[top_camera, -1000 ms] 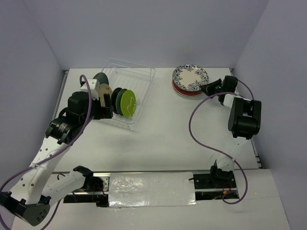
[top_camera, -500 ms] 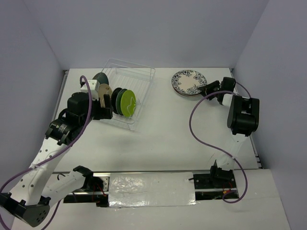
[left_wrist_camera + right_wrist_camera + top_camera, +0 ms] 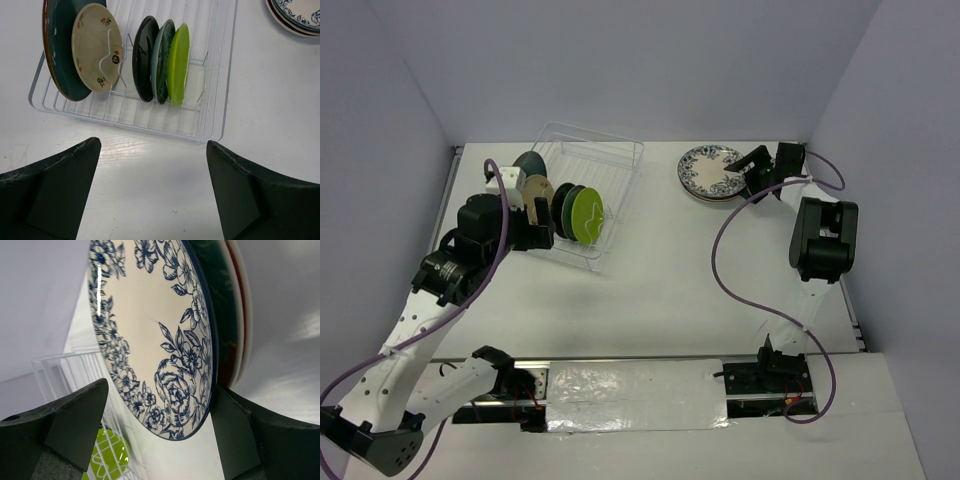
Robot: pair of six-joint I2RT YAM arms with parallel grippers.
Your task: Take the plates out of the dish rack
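The dish rack (image 3: 610, 165) sits upper left in the top view, with plates (image 3: 150, 57) standing on edge in it. The left arm bends up from lower left, and the left gripper (image 3: 152, 145) hovers at the rack's near side, fingers wide apart. The right arm reaches to the upper right, where the right gripper (image 3: 748, 173) has its fingers spread either side of the rim of the white-blue floral plate (image 3: 713, 168), which lies on top of a stack on the table.

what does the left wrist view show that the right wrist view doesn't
Only left wrist: the tan plate and the dark teal plate behind it, standing in the dish rack. Only right wrist: the floral plate close up, its blue flower pattern clear. Both: the dish rack, the lime green plate in it, and the floral plate.
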